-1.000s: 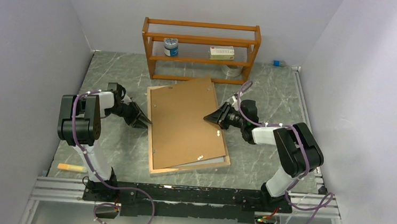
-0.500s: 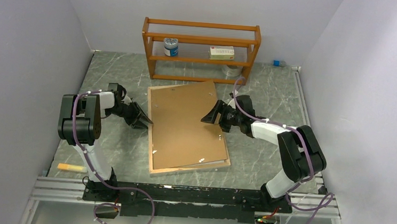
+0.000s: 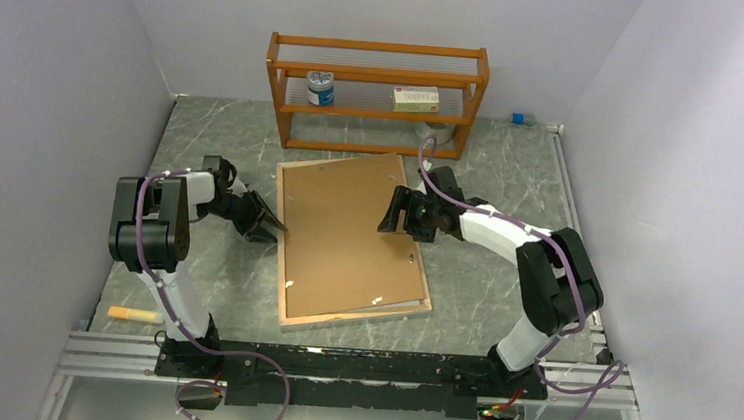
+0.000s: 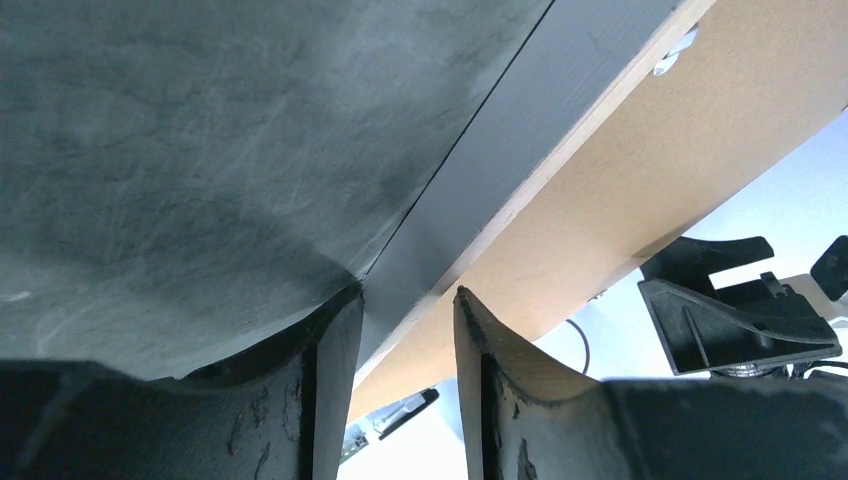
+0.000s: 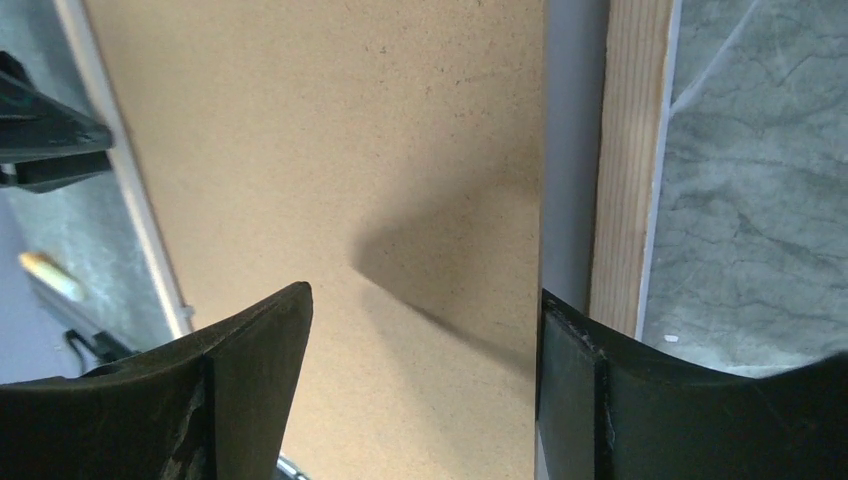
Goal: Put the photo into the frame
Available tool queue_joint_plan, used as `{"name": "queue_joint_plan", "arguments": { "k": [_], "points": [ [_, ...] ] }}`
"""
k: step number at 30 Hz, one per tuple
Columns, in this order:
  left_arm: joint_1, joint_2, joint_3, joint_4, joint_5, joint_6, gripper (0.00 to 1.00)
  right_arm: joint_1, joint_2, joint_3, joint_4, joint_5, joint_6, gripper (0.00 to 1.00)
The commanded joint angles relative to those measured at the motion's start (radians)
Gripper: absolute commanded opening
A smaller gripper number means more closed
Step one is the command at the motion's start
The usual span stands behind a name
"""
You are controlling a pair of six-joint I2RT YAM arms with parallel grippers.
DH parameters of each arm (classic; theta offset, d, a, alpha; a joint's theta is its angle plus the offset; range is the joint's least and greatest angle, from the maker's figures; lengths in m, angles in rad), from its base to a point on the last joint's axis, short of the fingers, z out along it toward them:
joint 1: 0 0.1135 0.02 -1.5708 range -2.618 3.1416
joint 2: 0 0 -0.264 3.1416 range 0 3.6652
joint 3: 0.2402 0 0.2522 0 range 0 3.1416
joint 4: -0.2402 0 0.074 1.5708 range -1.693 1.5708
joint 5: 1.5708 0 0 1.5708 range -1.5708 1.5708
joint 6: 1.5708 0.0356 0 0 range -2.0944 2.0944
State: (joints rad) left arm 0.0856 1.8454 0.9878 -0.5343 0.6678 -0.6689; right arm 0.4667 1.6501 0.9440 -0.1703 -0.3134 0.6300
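Observation:
The frame [image 3: 354,319] lies face down on the table, its light wood back rim up. The brown backing board [image 3: 346,228] rests on it, nearly square with the rim. No photo shows. My left gripper [image 3: 276,231] is at the frame's left rim. In the left wrist view its fingertips [image 4: 345,310] straddle that rim [image 4: 520,190], partly open. My right gripper [image 3: 395,212] is open over the board's right edge. In the right wrist view one finger is over the board [image 5: 350,150], the other by the wood rim [image 5: 625,150].
The orange shelf rack [image 3: 377,95] stands just behind the frame, holding a jar [image 3: 320,89], a box [image 3: 416,98] and a tape roll [image 3: 437,132]. An orange marker [image 3: 134,314] lies at the front left. Grey walls close in on both sides.
The backing board was askew, its far corner sticking out past the frame; it has swung round to lie nearly square in the rim. My right gripper turned and opened. The left has not moved.

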Motion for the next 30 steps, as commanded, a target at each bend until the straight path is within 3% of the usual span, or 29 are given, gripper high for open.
{"name": "queue_joint_plan", "arguments": {
  "k": [1,6,11,15,19,23,30],
  "points": [
    [-0.011,0.027,0.003,-0.007,-0.013,0.024,0.45,0.050,0.030,0.081,-0.019,0.038,-0.034,0.78],
    [-0.011,0.028,0.008,-0.013,-0.023,0.032,0.47,0.053,0.032,0.130,-0.106,0.139,-0.041,0.80],
    [-0.011,0.029,0.017,-0.024,-0.037,0.038,0.51,0.063,0.027,0.203,-0.263,0.249,-0.091,0.93],
    [-0.012,0.024,0.020,-0.032,-0.053,0.044,0.58,0.063,0.041,0.265,-0.392,0.309,-0.124,0.97],
    [-0.010,0.022,0.022,-0.041,-0.070,0.052,0.61,0.063,0.033,0.266,-0.439,0.398,-0.126,0.98],
    [-0.010,0.031,0.026,-0.045,-0.070,0.058,0.62,0.063,0.040,0.239,-0.421,0.389,-0.119,0.97],
    [-0.012,0.046,0.036,-0.055,-0.065,0.070,0.54,0.063,0.065,0.195,-0.392,0.386,-0.091,0.87]
  ]
}}
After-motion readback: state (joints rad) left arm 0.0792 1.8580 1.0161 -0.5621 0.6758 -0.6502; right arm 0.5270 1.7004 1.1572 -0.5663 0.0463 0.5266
